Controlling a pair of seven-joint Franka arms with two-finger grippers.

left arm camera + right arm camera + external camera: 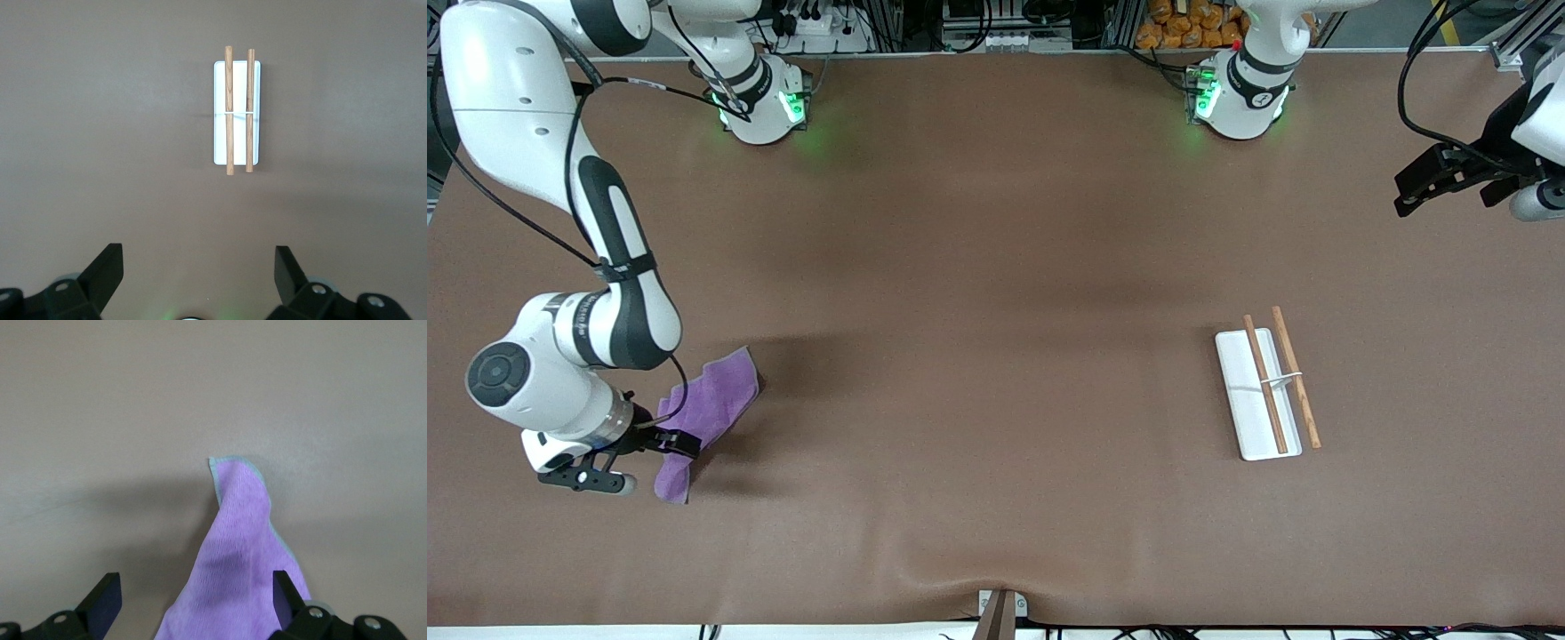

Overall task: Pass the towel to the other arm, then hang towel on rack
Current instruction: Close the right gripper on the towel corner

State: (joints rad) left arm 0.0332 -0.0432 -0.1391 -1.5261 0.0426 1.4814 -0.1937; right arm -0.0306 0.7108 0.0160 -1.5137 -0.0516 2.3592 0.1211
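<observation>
Lying under right gripper: purple towel.

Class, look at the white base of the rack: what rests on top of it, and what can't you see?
On the rack, two brown wooden rods lie lengthwise over the white base, joined by a thin white crosspiece. What holds the rods up underneath is hidden.

Right arm: reaches from its base down the right arm's end of the table, elbow bent, wrist low.
Right gripper: low over the table, fingers spread wide, nothing clamped.
Left arm: raised at the left arm's end of the table, waiting.
Left gripper: up in the air over the table's edge, fingers wide apart, empty.
</observation>
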